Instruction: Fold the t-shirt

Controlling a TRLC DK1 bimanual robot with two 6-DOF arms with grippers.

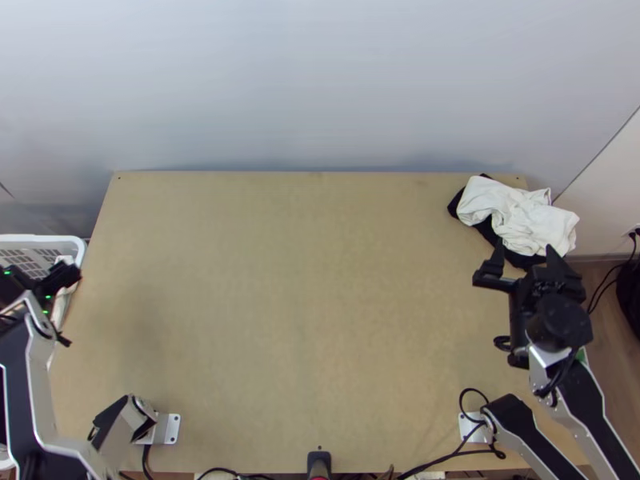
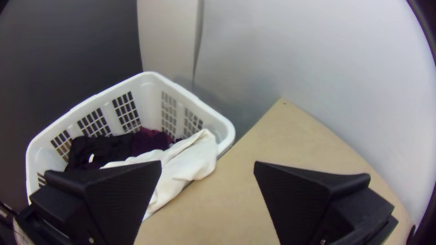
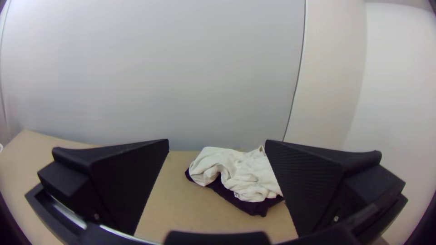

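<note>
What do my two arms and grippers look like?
The left arm and right arm have silver-grey links, black panels and joints, and thin black cables. The left gripper and right gripper each have two wide, tapered black fingers, finely ridged.

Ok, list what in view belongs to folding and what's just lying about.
Job, probably:
left claw, right claw
table
basket
white cloth over its rim, maybe the t-shirt

Lying about, apparently:
white bundle at far right corner
dark cloth under it

White basket [image 1: 42, 238] cut off at top view's left edge, dark cloths [image 3: 247, 207] partly under white cloth [image 3: 252, 179]
</note>
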